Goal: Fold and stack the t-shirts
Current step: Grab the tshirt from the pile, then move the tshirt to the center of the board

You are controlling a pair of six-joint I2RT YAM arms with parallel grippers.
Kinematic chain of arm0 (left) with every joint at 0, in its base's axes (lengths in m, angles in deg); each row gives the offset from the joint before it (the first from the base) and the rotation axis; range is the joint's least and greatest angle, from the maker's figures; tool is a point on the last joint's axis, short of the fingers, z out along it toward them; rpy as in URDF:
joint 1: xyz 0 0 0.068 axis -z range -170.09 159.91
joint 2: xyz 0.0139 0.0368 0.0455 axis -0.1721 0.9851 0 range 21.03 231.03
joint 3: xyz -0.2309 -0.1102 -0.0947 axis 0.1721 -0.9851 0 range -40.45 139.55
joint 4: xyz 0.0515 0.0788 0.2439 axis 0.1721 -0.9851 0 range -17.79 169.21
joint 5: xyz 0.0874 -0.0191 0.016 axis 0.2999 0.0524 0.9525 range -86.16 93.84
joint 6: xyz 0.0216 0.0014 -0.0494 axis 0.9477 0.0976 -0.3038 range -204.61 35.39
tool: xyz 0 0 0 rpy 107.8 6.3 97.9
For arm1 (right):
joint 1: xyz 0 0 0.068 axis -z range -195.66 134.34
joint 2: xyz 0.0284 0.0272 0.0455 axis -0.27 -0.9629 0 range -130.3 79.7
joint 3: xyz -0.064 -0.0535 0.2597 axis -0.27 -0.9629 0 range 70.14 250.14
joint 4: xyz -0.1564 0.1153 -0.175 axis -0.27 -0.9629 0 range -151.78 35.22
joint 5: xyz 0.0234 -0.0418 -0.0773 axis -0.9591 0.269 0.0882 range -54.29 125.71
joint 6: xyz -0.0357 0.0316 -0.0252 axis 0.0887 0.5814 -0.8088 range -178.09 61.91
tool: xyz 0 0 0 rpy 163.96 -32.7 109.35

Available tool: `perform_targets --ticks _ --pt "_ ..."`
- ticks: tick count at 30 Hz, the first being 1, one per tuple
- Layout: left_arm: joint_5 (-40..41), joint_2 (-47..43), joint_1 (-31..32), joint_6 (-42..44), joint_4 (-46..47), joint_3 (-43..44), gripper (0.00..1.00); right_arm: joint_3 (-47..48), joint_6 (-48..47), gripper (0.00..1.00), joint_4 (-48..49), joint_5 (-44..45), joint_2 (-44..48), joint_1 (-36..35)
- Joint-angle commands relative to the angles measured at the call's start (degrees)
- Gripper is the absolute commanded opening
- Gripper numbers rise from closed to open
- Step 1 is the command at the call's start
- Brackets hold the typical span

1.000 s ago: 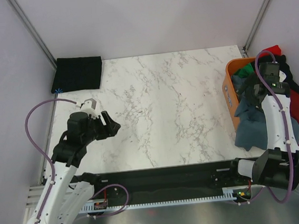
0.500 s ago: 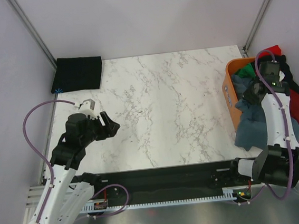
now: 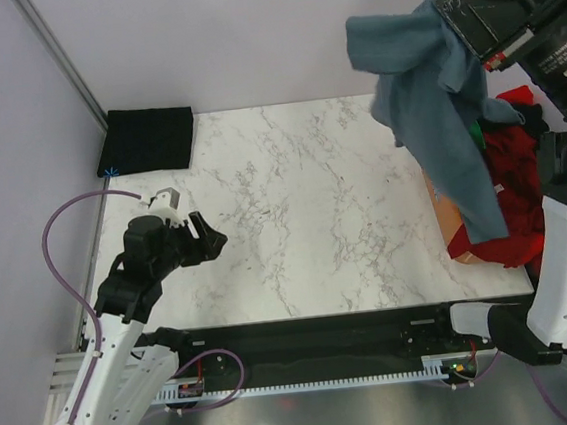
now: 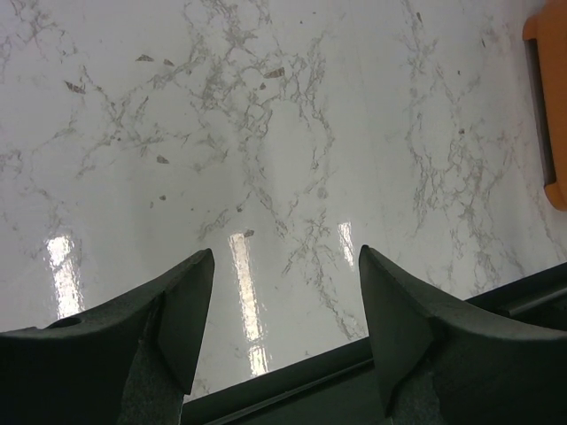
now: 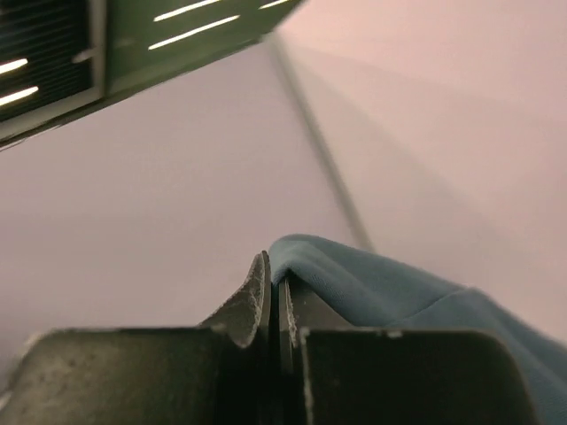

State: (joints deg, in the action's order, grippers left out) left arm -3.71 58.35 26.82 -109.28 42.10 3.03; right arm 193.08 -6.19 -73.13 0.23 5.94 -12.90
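Marble tabletop [image 3: 302, 201] open across the centre — free passage. Far-left corner taken by folded black t-shirt [image 3: 146, 138]. Right edge obstructed — slate-blue t-shirt [image 3: 420, 69] hanging, red t-shirt [image 3: 503, 191] and orange basket [image 3: 441, 217] beneath.

Left arm is bent low over the near-left part of the tabletop [image 3: 311, 190], with its end effector [image 3: 208, 235] spread wide and nothing between the fingers. Right arm is stretched way up above the tabletop's right edge, end effector [image 3: 443, 2] pinched tight on a fold of the blue-grey t-shirt [image 3: 434, 108].
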Motion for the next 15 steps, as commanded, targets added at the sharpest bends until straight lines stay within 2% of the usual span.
perform_targets --ticks 1,2,3,4,5,7,8,9,10,11,12,14,15 --pt "1.31 -0.67 0.14 -0.91 1.95 0.37 0.74 -4.7 19.8 0.0 30.97 -17.06 -0.16 -0.22" --pt "1.92 -0.84 0.14 -1.08 1.95 0.2 0.74 -9.68 23.73 0.0 33.44 -20.38 0.28 -0.22" --pt "2.19 -0.93 0.14 -1.09 1.95 0.2 0.74 -14.08 25.69 0.0 41.56 -21.11 1.06 -0.48" --pt "2.45 -1.2 0.14 -1.0 1.95 0.28 0.74 -18.65 26.93 0.0 43.81 -20.51 1.85 -0.74" --pt "2.54 -1.28 0.14 -1.09 1.86 0.2 0.74 -26.35 26.07 0.0 42.97 -19.11 2.91 -1.27" --pt "2.89 -1.46 0.14 -1.09 1.86 0.2 0.74 -34.65 20.1 0.0 37.96 -17.43 4.31 -2.41" --pt "3.15 -1.46 0.14 -1.26 1.77 0.11 0.74 -40.78 16.6 0.0 29.16 -14.38 5.45 -4.5" --pt "3.33 -1.46 0.14 -1.35 1.68 0.2 0.74 -41.98 4.04 0.11 21.07 -12.35 5.29 -5.65" --pt "3.42 -1.37 0.14 -1.35 1.6 0.2 0.74 -42.34 -1.74 0.38 12.55 -10.15 4.51 -8.36" --pt "3.51 -1.11 0.14 -1.35 1.59 0.2 0.74 -43.03 -7.54 0.69 0.02 -6.91 2.5 -9.96" --pt "3.42 -1.02 0.14 -1.35 1.59 0.28 0.74 -43.22 -14.39 0.93 -5.68 0.08 1.35 -12.84" --pt "3.25 -0.32 0.23 -1.26 1.51 0.29 0.74 -44.0 -18.92 0.98 -15.87 7.77 -0.85 -15.06" --pt "3.16 -0.06 0.23 -1.26 1.42 0.29 0.74 -44.62 -20.07 0.98 -17.58 14.41 -0.95 -16.2"
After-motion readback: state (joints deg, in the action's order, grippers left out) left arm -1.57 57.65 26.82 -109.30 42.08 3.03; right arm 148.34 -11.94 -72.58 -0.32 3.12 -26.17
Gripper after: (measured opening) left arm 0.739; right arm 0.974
